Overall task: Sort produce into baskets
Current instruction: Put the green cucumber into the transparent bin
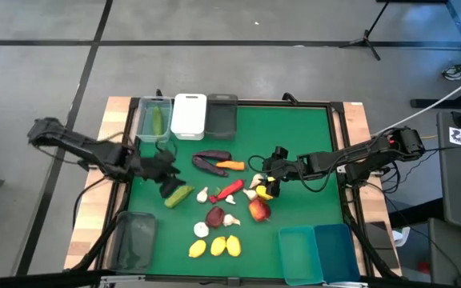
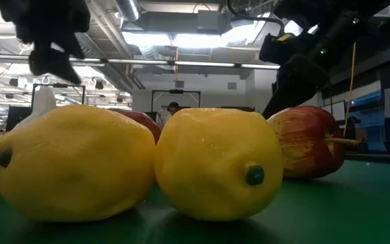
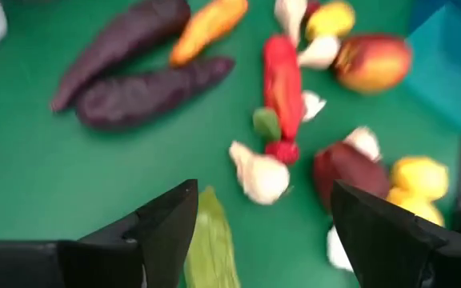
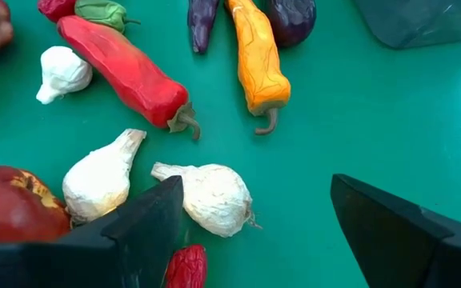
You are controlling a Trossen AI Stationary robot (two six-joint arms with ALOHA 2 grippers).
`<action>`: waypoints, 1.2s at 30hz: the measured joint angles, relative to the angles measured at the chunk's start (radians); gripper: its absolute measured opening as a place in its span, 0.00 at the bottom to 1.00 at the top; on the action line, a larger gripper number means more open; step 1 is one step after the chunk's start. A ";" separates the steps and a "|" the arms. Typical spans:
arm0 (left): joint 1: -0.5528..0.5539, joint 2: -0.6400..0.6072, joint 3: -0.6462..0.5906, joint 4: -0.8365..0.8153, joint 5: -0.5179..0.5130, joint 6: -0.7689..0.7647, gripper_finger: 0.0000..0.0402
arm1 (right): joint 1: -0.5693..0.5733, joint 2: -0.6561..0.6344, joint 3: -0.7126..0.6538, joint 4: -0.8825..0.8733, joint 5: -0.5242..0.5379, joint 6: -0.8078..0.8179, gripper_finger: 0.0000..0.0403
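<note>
I am holding the left claw (image 1: 169, 178) released over the green table (image 1: 294, 136), its fingers (image 3: 166, 228) spread wide with nothing between them; a green cucumber (image 1: 178, 196) is lying just below and beside it, its tip showing between the fingers in the left wrist view (image 3: 214, 240). Ahead of this claw two purple eggplants (image 3: 146, 92) are lying side by side with the orange pepper (image 3: 208, 26) touching them, and the red chili (image 3: 282, 84) is resting beyond, near a garlic bulb (image 3: 258, 174). I am keeping the right claw (image 1: 272, 170) released as well, hovering at the edge of the produce pile; in the right wrist view a garlic bulb (image 4: 210, 196) is sitting just ahead of its fingers (image 4: 146, 228), with a second bulb (image 4: 98, 180) touching a red fruit (image 4: 10, 204). Behind the left claw a clear basket (image 1: 155, 120) is holding one cucumber (image 1: 158, 120), standing beside a white basket (image 1: 189, 116) and a dark grey basket (image 1: 222, 114). Near the right claw's side, a teal basket and a dark blue basket are standing together. Three yellow lemons (image 1: 216, 246) are lying grouped between the claws, toward the table's near edge.
</note>
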 joint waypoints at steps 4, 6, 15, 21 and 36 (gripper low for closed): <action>-0.104 0.122 0.001 0.001 -0.029 -0.105 0.69 | 0.000 0.000 0.000 0.000 -0.001 0.001 0.79; -0.145 0.191 0.014 -0.016 -0.030 -0.141 0.69 | 0.000 0.000 0.000 0.000 -0.012 0.001 0.79; -0.204 0.455 0.134 -0.132 -0.059 -0.185 0.69 | 0.000 0.000 0.000 0.007 -0.018 0.001 0.79; -0.207 0.541 0.135 -0.182 -0.054 -0.220 0.69 | 0.000 0.000 0.000 0.007 -0.018 0.001 0.79; -0.190 0.552 0.082 -0.113 -0.012 -0.235 0.69 | 0.000 0.000 0.000 0.008 -0.018 0.000 0.79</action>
